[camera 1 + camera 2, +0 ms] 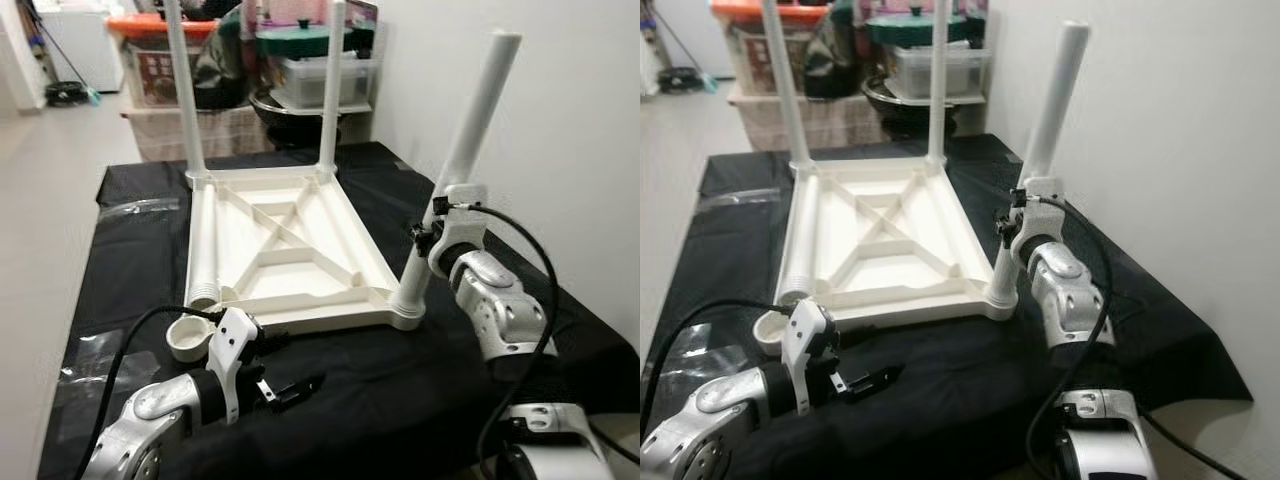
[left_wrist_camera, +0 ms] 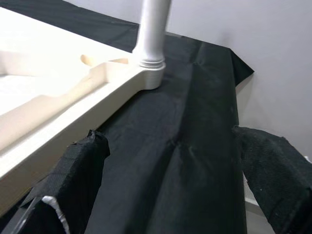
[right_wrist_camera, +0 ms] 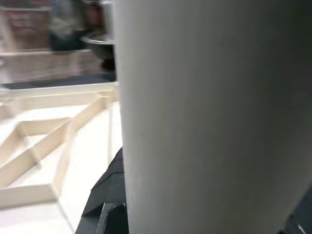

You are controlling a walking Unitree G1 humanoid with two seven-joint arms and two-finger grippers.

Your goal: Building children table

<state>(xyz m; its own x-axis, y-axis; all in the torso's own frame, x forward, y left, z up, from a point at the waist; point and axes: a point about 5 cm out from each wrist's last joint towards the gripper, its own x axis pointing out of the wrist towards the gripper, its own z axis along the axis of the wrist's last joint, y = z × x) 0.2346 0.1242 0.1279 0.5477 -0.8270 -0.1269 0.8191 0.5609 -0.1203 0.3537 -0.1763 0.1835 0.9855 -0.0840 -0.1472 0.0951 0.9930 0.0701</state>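
1. Task thing: white plastic children's tabletop (image 1: 285,250), upside down with ribbed underside up, lies in the middle of the surface covered with black cloth (image 1: 140,260).
2. Done, judging from the frames: two white round plastic legs, far-left leg (image 1: 184,90) and far-right leg (image 1: 331,85), stand upright in the two far corner sockets.
3. In hand: third white leg (image 1: 465,160) sits in the near-right corner socket (image 1: 407,315) but tilts away toward the wall, so probably not fully seated or screwed home.
4. Right claw (image 1: 432,232) is clamped around this tilted leg at its lower half; right wrist view has the leg's white shaft (image 3: 209,117) pressed right up against the camera.
5. Left: near-left corner has no upright leg. A fourth white leg (image 1: 200,250) appears to lie flat along the tabletop's left edge, threaded end toward the robot. Can't tell whether it touches the socket.
6. The small white round cup-like part at that near-left corner is the tabletop's own leg socket.
7. Left claw (image 1: 300,388) rests low over the cloth near the tabletop's near edge, fingers (image 2: 80,165) spread apart, holding nothing.
8. Count: tabletop 1; legs 4 (2 upright, 1 tilted in socket, 1 lying); claws 2.
9. Progress estimate: over halfway; remaining are straightening the third leg, fitting the fourth, flipping the table.
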